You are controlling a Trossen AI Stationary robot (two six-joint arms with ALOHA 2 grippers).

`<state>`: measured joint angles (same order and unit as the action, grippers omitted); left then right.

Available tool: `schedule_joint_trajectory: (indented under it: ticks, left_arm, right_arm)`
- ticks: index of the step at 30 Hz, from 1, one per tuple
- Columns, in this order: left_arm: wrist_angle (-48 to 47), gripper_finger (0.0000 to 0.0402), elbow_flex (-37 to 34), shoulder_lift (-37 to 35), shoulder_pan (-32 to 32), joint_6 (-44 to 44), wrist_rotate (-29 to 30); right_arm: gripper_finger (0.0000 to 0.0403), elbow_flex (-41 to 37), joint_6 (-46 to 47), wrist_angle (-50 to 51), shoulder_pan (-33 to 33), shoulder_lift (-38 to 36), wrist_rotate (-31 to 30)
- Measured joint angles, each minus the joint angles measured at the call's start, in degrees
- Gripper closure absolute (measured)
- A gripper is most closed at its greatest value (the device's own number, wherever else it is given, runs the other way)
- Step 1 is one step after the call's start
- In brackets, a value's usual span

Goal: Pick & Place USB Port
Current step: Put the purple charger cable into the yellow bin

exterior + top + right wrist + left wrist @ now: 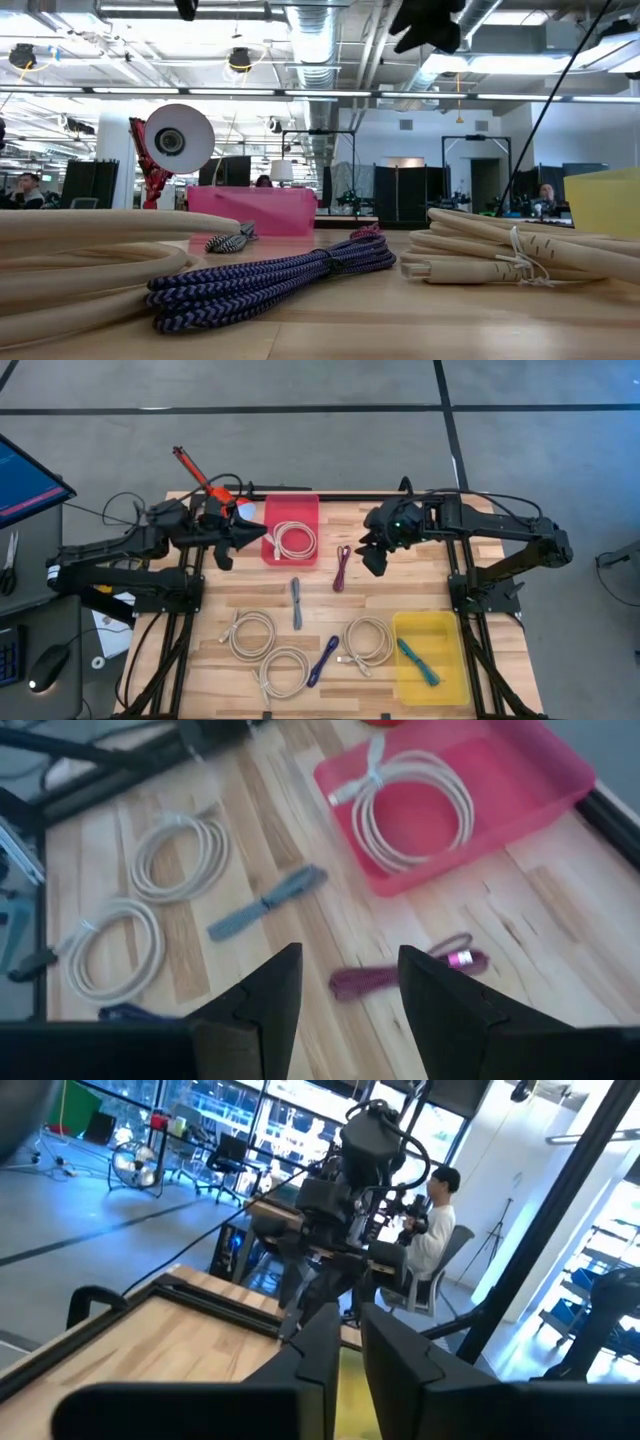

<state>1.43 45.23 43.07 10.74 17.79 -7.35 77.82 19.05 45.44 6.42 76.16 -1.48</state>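
Note:
A maroon USB cable (341, 568) (400, 975) lies bundled on the wooden table beside the pink tray (272, 520), which holds a white coiled cable (294, 540) (405, 805). My right gripper (372, 557) (350, 955) hovers open above the table just right of the maroon cable and touches nothing. In the right wrist view the cable shows ahead between its fingers. My left gripper (250, 535) (350, 1345) waits raised at the pink tray's left edge, with only a thin slit between its fingers.
A yellow tray (450, 685) near the right front corner holds a teal cable (418, 662). A grey cable (296, 603), a purple cable (323, 660) and three white coils (250, 632) (283, 670) (368, 640) lie spread over the table's near half. A person sits beyond the table.

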Motion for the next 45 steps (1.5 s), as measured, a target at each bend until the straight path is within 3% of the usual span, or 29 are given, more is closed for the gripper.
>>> schedule_joint_trajectory:
  ticks: [9, 19, 24, 27, 32, 45]
  left_arm:
    - [0.0, 0.0368, 0.0, 0.4, 0.0, 0.0, 0.0]
    - [0.1, 0.0369, 0.0, 0.5, 0.0, 0.0, 0.0]
    - [0.1, 0.0371, 0.0, 0.5, 0.0, 0.0, 0.0]
    - [0.1, 0.0372, 0.0, 0.5, 0.0, 0.0, 0.0]
    - [0.1, 0.0372, 0.0, 0.4, 0.0, 0.0, 0.0]
    - [-0.1, 0.0372, 0.0, 0.4, 0.0, 0.0, -2.0]
  right_arm:
    - [0.0244, 0.0, 0.7, -2.1, 0.0, 0.0, 1.4]
    - [0.0244, 0.0, 0.3, -11.5, 0.3, 0.0, -0.6]
    - [0.0244, 0.1, 16.7, -9.8, 2.6, 0.7, 1.7]
    - [0.0244, -0.1, 20.4, -7.0, 3.5, 1.4, 1.8]
    - [0.0236, 0.0, 24.5, -4.8, 3.5, 5.5, 1.5]
    - [0.0162, 0.0, 26.6, -1.7, 5.1, 20.4, 1.0]
